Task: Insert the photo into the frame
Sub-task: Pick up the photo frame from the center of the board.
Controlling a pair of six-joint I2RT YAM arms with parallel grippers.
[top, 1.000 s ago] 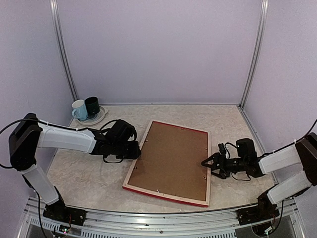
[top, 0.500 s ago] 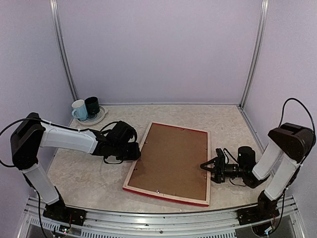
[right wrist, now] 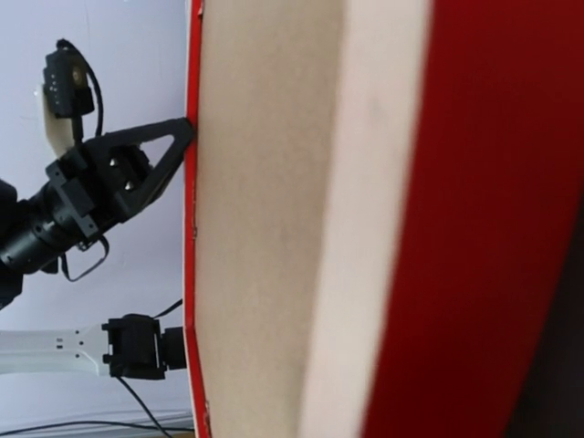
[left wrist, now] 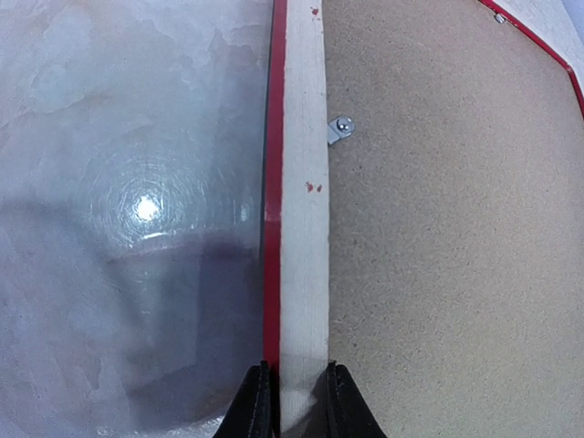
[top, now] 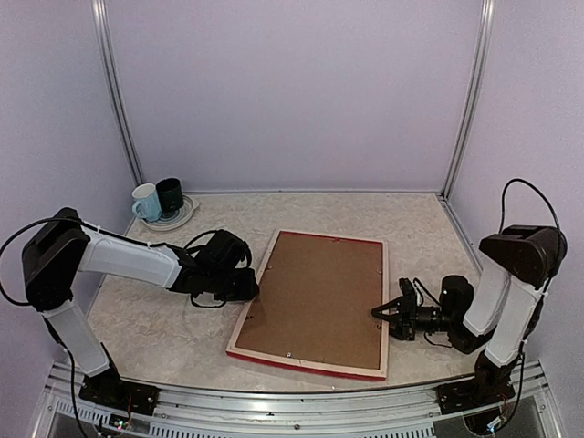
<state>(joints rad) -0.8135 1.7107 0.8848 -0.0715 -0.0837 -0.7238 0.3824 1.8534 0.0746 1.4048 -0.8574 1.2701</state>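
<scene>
**Item 1, far left corner of the bench [top: 155,319].** Light blue ceramic mug [top: 144,203] and dark green ceramic mug [top: 170,195], touching, on a white plate [top: 185,217]. They are well apart from the work, so leave them.

**Item 2, left gripper [top: 248,287].** Your left wrist view shows its jaws clamped on the frame's left rail, one finger on the red outer side and one on the board side.

**Item 3, the large thin rectangular wooden frame [top: 306,362], red face, pale wood back.** It lies face down at the bench centre, its near edge close to the bench's near edge. A flat brown backing board [top: 319,292] fills its opening, with a small metal tab [left wrist: 339,130] at the rail. Expect it to be stiff and light, but likely to twist if lifted from one side. Take hold at mid-rail on opposite long sides.

**Item 4, the photo.** Not in view. You cannot tell whether it sits under the board.

**Item 5, right gripper [top: 383,312].** It is at the frame's right rail. Its jaws are closing but do not grip the rail yet.
</scene>
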